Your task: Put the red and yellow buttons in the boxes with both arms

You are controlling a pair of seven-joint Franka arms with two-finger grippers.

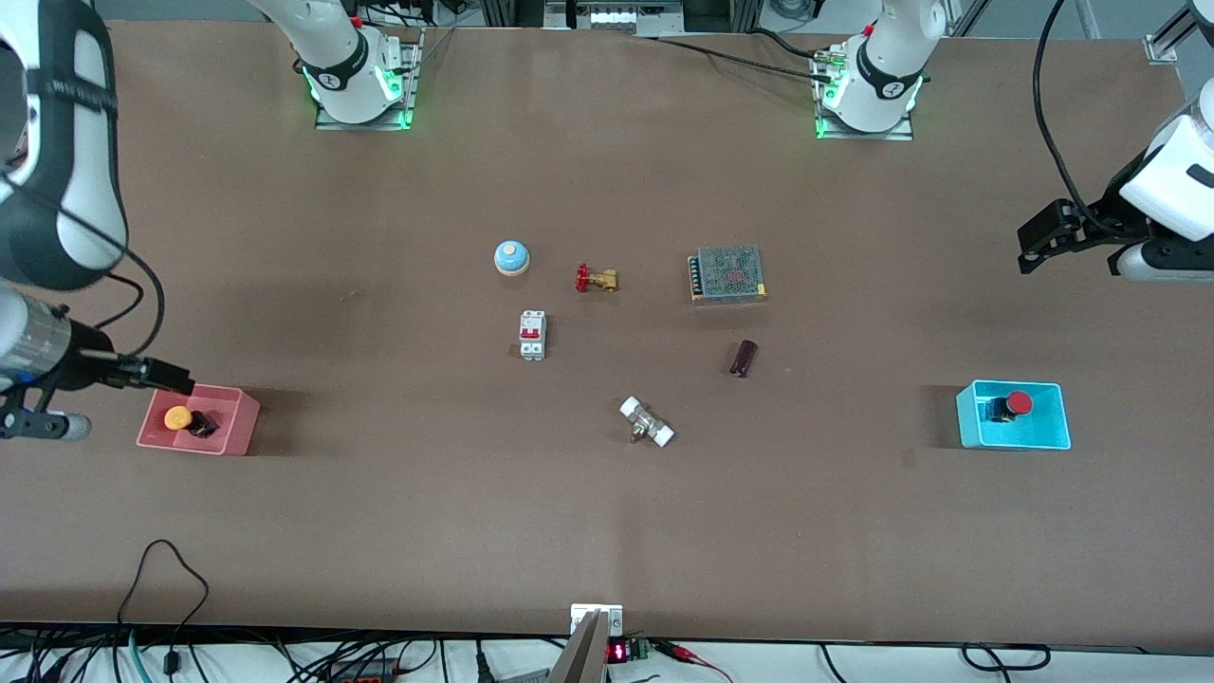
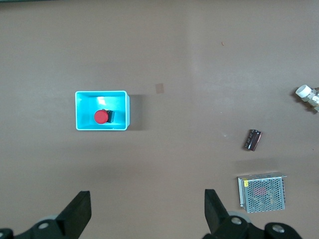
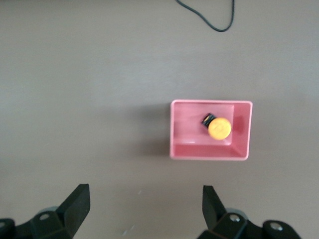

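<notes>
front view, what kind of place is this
Probably a robotics lab workbench: two arm bases bolted to a brown table, loose electrical parts such as a mesh-cased power supply and a circuit breaker, and cables along the near edge.

On the brown worktop, the pink-red plastic bin is sitting at the right arm's end, holding the orange-yellow push-button. The cyan plastic bin is sitting at the left arm's end, holding the red push-button. Between them, mid-worktop: light-blue dome, brass valve beside it, perforated metal box toward the left arm's end.
</notes>
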